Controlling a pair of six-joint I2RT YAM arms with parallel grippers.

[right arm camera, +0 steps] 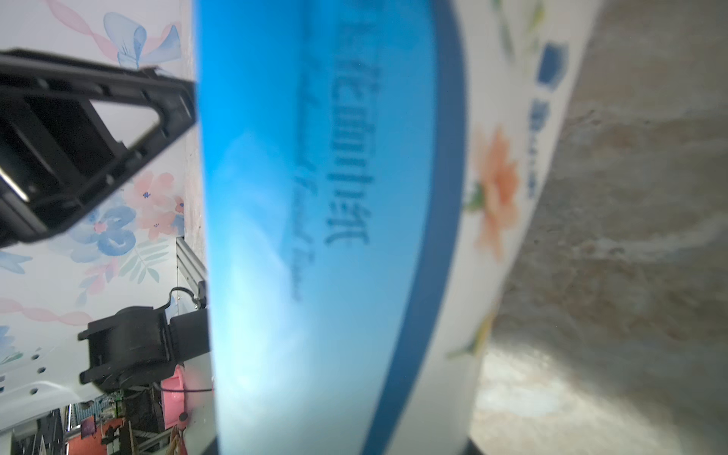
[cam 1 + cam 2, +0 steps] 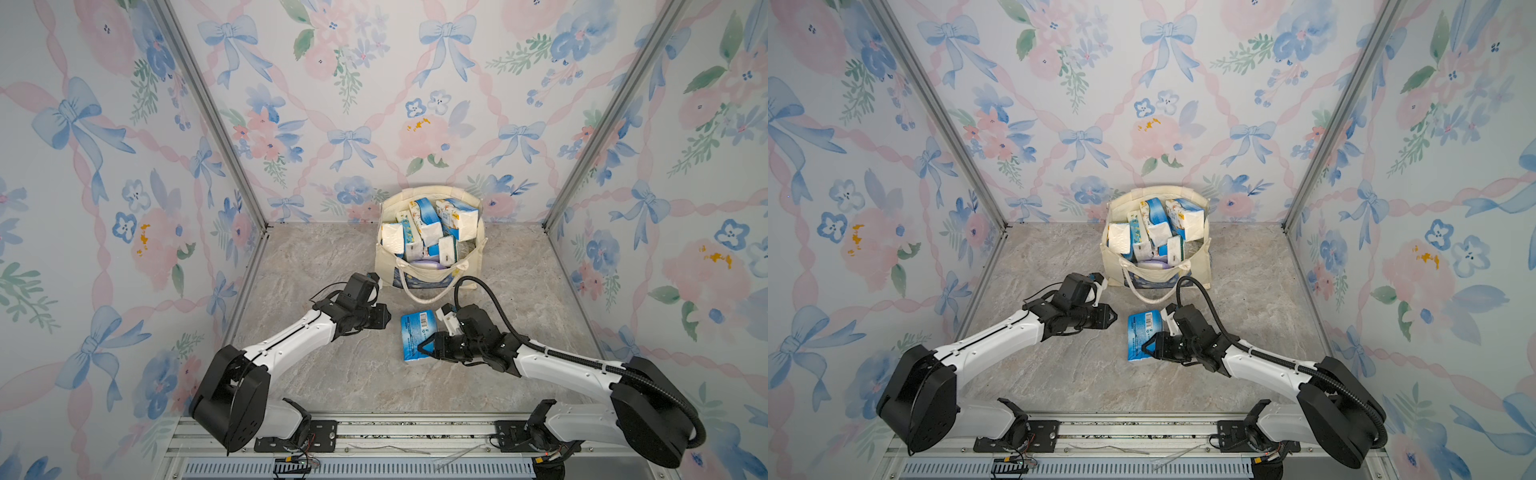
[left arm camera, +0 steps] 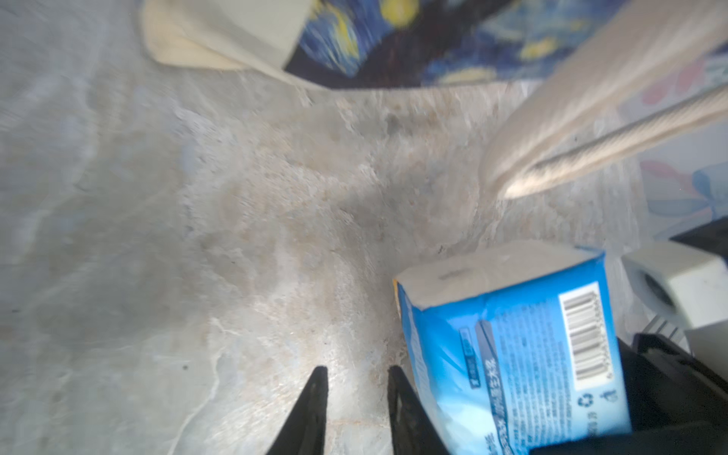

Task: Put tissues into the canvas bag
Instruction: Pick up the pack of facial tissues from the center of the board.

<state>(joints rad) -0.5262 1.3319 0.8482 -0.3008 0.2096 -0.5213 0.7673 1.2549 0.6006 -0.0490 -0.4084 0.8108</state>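
The canvas bag (image 2: 385, 266) (image 2: 1111, 262) stands open at the back middle of the table, with several tissues (image 2: 428, 228) (image 2: 1156, 226) piled inside. One blue tissue pack (image 2: 414, 332) (image 2: 1140, 330) lies on the table in front of the bag. My right gripper (image 2: 420, 347) (image 2: 1144, 349) is shut on that pack's near right part, and the pack (image 1: 315, 236) fills the right wrist view. My left gripper (image 2: 388, 318) (image 2: 1115, 318) hovers just left of the pack (image 3: 512, 354). It (image 3: 356, 368) is open by a narrow gap, with only table between its fingers.
A looped bag handle (image 2: 419, 297) (image 3: 591, 118) lies on the table between the bag and the pack. The bag's painted front (image 3: 413, 39) faces my left gripper. Floral walls close in the marble table (image 2: 332, 374) on three sides. A metal rail (image 2: 374, 432) runs along the front.
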